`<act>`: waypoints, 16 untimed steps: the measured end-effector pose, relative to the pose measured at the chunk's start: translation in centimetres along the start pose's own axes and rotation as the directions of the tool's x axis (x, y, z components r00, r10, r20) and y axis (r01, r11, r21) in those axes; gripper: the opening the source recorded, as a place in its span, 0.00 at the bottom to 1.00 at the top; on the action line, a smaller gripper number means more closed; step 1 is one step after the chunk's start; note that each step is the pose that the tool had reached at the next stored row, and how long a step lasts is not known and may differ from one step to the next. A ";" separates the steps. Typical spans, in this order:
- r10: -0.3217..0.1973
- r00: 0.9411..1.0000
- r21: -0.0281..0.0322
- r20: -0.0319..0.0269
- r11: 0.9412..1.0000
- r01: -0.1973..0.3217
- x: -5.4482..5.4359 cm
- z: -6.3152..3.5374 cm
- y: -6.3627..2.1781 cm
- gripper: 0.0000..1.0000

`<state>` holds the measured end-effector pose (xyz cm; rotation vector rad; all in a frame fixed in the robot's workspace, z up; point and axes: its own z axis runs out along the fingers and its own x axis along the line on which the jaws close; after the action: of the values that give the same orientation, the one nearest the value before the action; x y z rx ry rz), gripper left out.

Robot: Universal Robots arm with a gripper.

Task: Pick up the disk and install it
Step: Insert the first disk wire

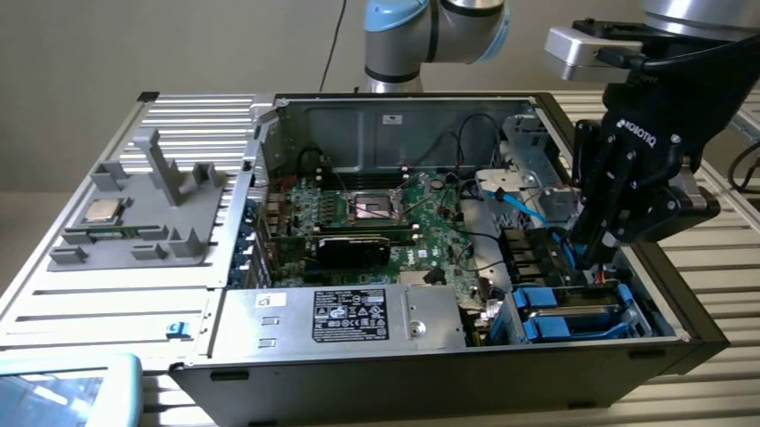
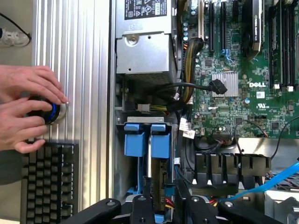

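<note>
The black gripper (image 1: 590,258) reaches down into the open computer case (image 1: 475,365) at the exterior view's right, its fingertips just above the blue-framed disk (image 1: 570,311) seated in the bay beside the motherboard (image 1: 380,222).

"ROBOTIQ" in white on black gripper (image 1: 600,245) body, exterior view, at 2 o'clock. "DELL" in white on green motherboard (image 2: 233,93), wrist view, at 3 o'clock. Black-and-white label (image 1: 351,313) on silver box (image 1: 344,316), print too small to read.
</note>
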<state>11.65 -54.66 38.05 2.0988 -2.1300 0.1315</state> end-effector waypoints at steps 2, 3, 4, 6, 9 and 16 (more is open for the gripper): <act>-0.001 1.000 0.000 0.014 1.000 0.001 0.1 0.10 0.21 0.31; -0.001 1.000 -0.001 0.017 1.000 0.001 0.3 0.17 0.26 0.31; -0.001 1.000 -0.001 0.019 1.000 0.001 0.6 0.23 0.26 0.31; -0.001 1.000 -0.001 0.026 1.000 0.001 1.1 0.42 0.25 0.31; -0.003 0.999 -0.004 0.047 1.000 0.003 1.2 0.63 0.24 0.31; -0.004 0.998 -0.009 0.062 1.000 0.004 1.2 1.05 0.25 0.31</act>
<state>11.34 -55.99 37.22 2.1290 -2.1564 0.0571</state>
